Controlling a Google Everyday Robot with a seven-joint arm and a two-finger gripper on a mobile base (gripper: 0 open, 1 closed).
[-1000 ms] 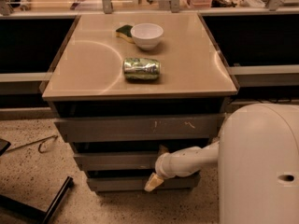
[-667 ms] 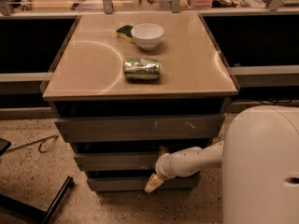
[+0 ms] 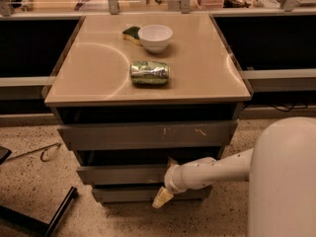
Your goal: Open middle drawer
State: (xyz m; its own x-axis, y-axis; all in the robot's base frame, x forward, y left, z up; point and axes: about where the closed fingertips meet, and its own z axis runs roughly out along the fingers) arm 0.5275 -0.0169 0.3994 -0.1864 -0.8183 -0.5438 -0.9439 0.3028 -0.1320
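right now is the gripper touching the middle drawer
Cannot tell. In the camera view the gripper lies across the front of the middle drawer, but from this angle neither contact nor a gap shows plainly.

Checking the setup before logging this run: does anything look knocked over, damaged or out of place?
The green can lies on its side on the cabinet top, and the top drawer front has pale scratches right of centre. The gripper is at the front of the middle drawer. Nothing looks spilled.

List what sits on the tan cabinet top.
White bowl, yellow-green sponge partly hidden behind it, dented green can lying sideways. The gripper is below, at the grey middle drawer front.
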